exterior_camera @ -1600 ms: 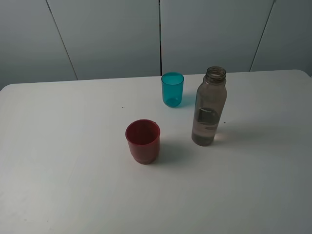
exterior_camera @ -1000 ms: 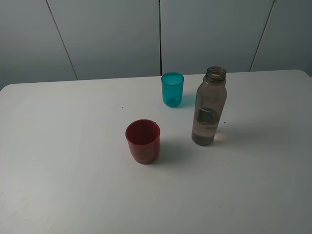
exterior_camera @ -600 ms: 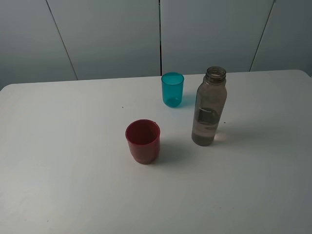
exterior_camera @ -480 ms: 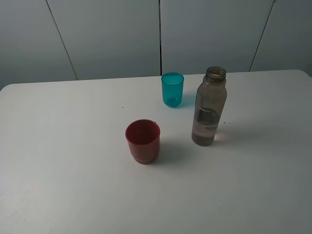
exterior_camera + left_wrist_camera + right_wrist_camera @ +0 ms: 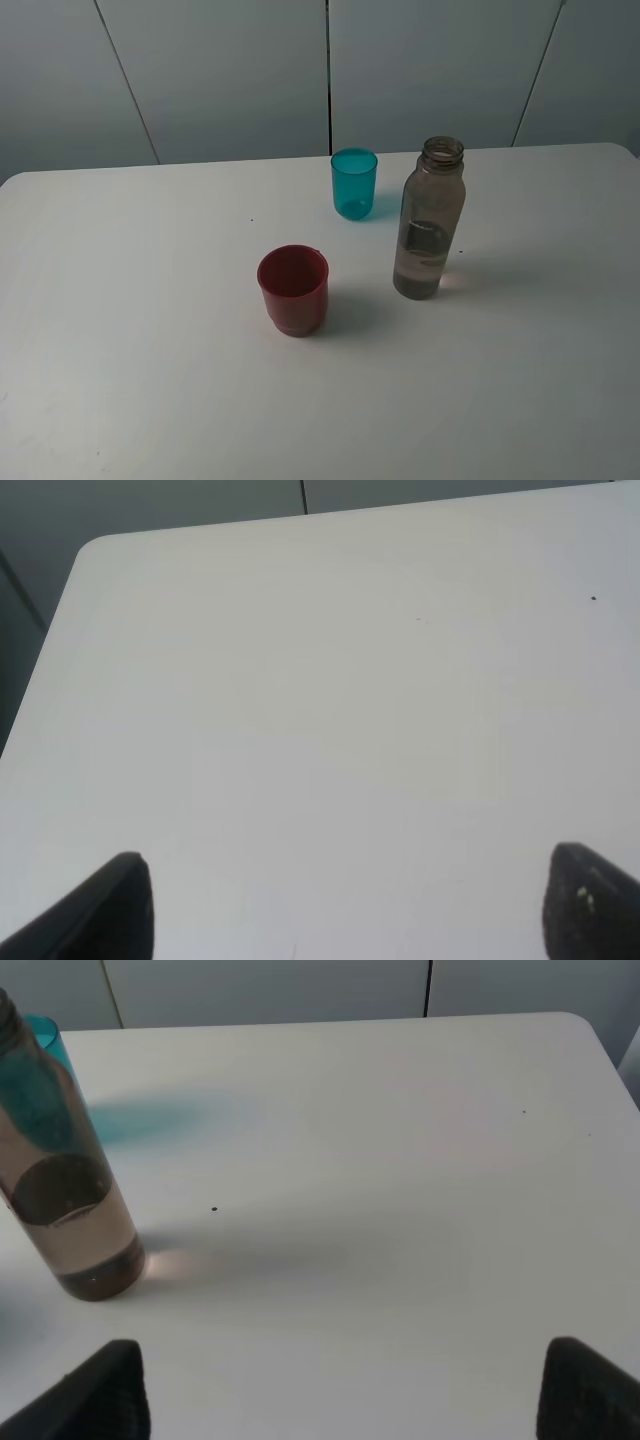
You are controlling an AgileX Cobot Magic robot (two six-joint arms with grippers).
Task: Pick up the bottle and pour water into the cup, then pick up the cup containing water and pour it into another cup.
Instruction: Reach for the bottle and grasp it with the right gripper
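Nothing has moved; bottle [image 5: 432, 222] stands upright, left claw [image 5: 350, 862] and right claw [image 5: 345, 1348] spread

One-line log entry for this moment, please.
stage: pour not started | bottle: upright, uncapped, part full | teal cup: upright | red cup: upright | left gripper: open, empty | right gripper: open, empty

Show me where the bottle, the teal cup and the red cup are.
bottle [image 5: 430, 235], exterior high view, mid-body.
teal cup [image 5: 354, 195], exterior high view, side wall.
red cup [image 5: 295, 308], exterior high view, outer wall.
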